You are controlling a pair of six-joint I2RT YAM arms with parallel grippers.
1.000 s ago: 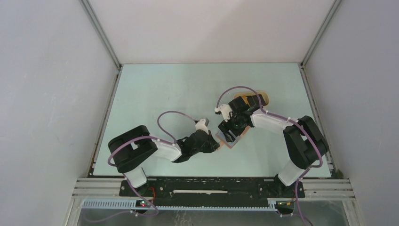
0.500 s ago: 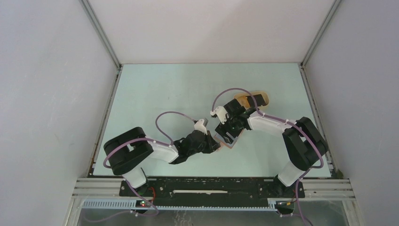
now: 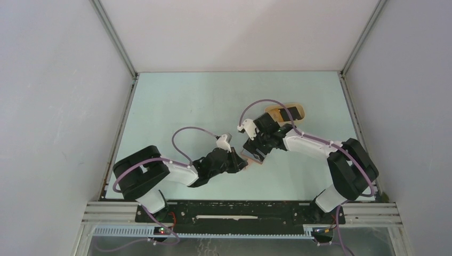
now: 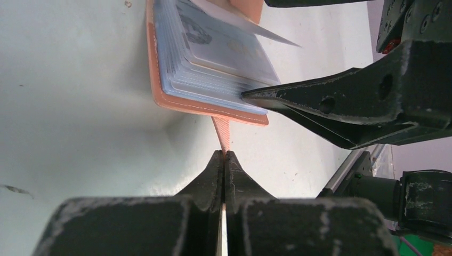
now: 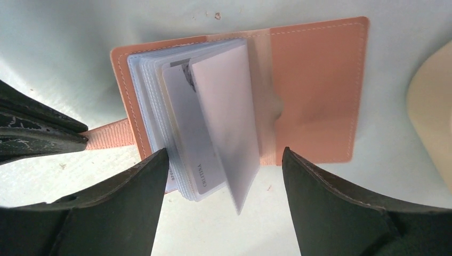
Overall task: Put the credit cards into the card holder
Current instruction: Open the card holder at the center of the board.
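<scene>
Lying open near the middle of the table point(image 5: 64, 32), the card holder point(image 5: 320, 90) has its clear pockets fanned up, with one card point(image 5: 186, 144) among them. Its strap tab point(image 4: 221, 130) is pinched by the fully closed left gripper point(image 4: 224, 156). The right gripper point(image 5: 225, 157) hangs above it with jaws wide apart (holding nothing). The beige tray point(image 5: 433, 122) is near.

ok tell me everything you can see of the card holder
The card holder is a salmon-pink, leather-like folding wallet with stitched edges, lying open on the table. Its stack of clear, bluish pockets fans up, one leaf standing, a pale card inside. The left claw is shut on its strap tab; the open right claw straddles the pockets.
</scene>
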